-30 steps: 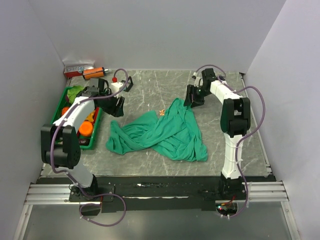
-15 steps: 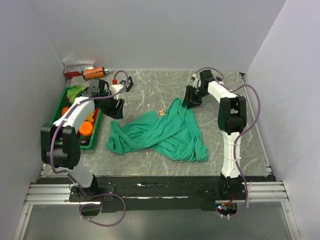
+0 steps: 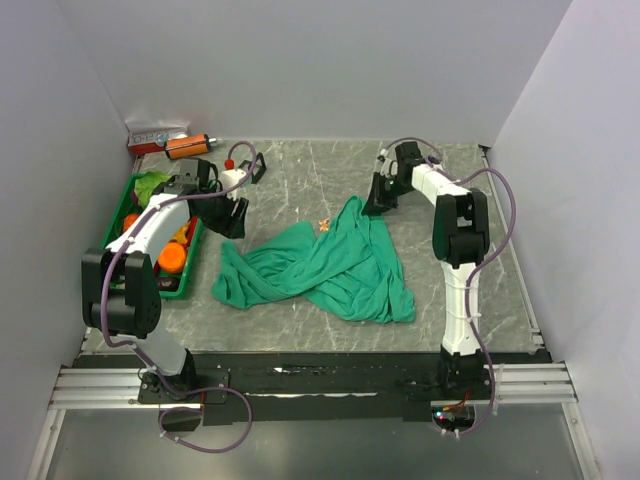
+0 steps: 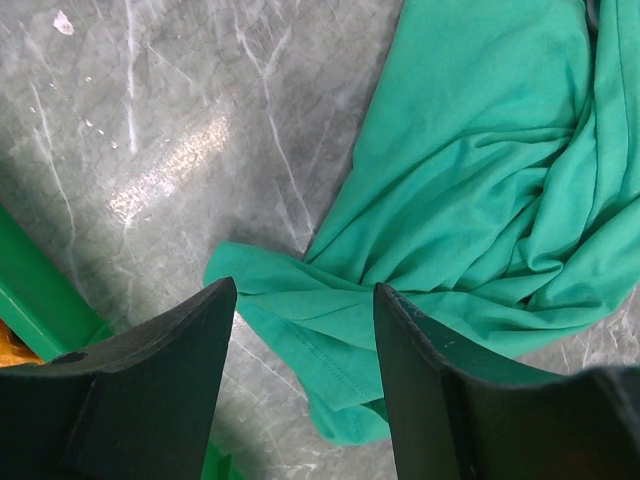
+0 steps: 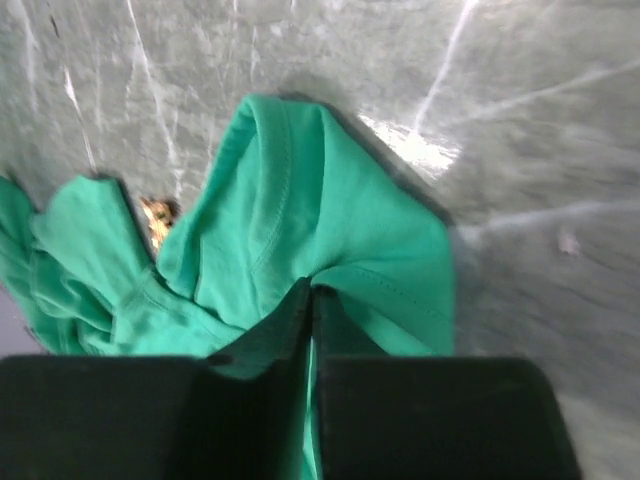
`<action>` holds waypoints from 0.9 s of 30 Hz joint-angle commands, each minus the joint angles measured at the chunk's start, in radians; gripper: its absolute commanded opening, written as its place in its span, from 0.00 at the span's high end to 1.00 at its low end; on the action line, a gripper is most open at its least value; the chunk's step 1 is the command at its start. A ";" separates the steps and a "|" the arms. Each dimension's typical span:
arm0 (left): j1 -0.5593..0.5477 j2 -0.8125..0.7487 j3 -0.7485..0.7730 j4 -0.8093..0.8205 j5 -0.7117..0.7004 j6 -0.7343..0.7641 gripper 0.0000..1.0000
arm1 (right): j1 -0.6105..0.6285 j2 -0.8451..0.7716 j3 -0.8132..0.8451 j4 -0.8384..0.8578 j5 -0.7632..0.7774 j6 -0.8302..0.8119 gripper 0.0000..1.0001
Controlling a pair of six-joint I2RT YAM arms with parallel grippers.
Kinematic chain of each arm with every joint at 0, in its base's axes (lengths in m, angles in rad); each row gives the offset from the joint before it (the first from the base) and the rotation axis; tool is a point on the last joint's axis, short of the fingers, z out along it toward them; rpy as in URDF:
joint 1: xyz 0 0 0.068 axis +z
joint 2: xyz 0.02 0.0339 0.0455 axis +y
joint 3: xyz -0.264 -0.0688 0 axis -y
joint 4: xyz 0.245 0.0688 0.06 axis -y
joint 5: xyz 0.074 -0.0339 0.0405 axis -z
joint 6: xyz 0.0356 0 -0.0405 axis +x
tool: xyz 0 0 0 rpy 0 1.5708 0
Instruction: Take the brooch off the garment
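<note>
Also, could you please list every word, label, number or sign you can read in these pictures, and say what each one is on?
No text can be read in any of the views.
The red-and-white box in the far left corner: some printing, too small to read.
The orange cylinder beside it: no legible label.
The garment: plain teal where it shows, no print.

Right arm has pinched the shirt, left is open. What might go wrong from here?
1. The right fingers are shut on a fold of the shirt, not on the brooch, which lies beside them. Lifting would likely drag the brooch along.
2. The left fingers hang open over the shirt's opposite end, so nothing pins the cloth near the brooch, and it may slip under a fold.
</note>
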 commanded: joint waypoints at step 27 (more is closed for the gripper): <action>-0.001 0.036 -0.048 0.088 0.150 -0.012 0.38 | -0.147 -0.716 0.123 -0.241 -0.450 -0.277 1.00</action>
